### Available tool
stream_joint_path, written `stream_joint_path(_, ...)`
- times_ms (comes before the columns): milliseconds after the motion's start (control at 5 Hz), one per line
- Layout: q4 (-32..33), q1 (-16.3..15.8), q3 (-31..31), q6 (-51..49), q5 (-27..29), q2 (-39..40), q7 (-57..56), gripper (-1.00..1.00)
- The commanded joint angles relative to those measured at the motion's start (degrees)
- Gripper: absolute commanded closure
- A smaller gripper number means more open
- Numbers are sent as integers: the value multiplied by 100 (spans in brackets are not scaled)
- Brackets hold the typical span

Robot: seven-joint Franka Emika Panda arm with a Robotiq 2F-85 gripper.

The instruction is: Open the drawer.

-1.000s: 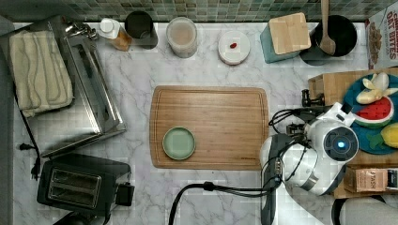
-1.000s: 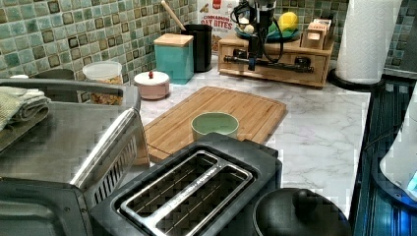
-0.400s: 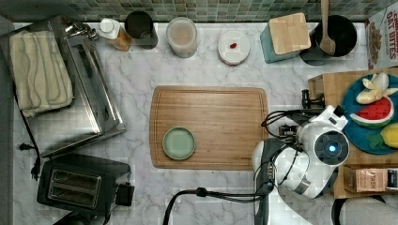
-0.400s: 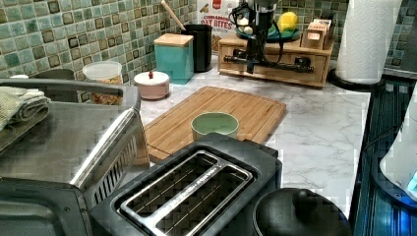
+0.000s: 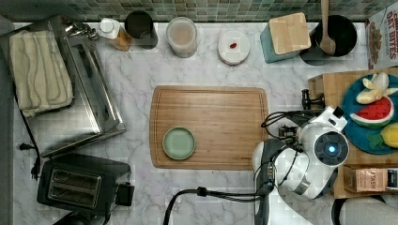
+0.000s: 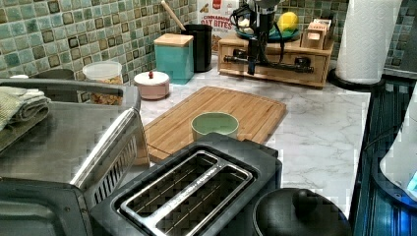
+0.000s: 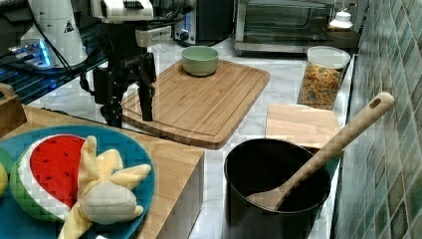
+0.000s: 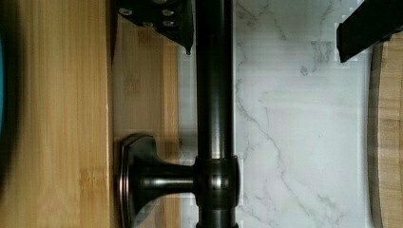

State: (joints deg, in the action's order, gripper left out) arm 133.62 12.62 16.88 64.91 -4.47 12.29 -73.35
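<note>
While the jaws (image 7: 128, 102) stand open astride the black bar handle (image 8: 215, 95), holding nothing, the drawer (image 6: 275, 64) sits shut in the low wooden stand at the desk's (image 5: 141, 70) edge, on the top view's right and against the tiled wall in the left view.

Risks, as judged:
- One finger (image 8: 164, 19) sits on the drawer side of the bar, the other (image 8: 366, 26) well out over the marble; closing off-centre could nudge the bar sideways and not clamp it.
- A mount (image 8: 157, 178) is close by along the bar; a slide along it could jam a finger against the mount.
- A pull not square to the drawer front might drag the whole stand across the desk, upsetting the blue plate (image 5: 349, 101) on top.
- The bamboo cutting board (image 5: 211, 126) lies just beside the pull path; a long pull could bring handle or finger against its edge.

Containers:
- Blue plate: toy watermelon slice (image 5: 375, 112), banana (image 5: 373, 91), lemon (image 5: 389, 136).
- Green bowl (image 5: 179, 143) on the board: looks empty.
- Black pot (image 7: 276, 179): wooden spoon (image 7: 328, 149).
- Clear lidded jar (image 7: 319, 74): coloured cereal or pasta, cannot tell which.
- Teal canister (image 6: 174, 56), wooden lid: contents hidden.
- Small white lidded dish (image 6: 151, 84): contents hidden.
</note>
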Motion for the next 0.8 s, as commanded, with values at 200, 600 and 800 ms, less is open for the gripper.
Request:
stream_joint_path(200,-56,266,-85,454,408,427,-389,-100)
stream_joint_path(600,7,-157,205,-60,47,108,-10,-100)
stream_joint_path(800,104,-270,198,-386,362,-141,-278,-100)
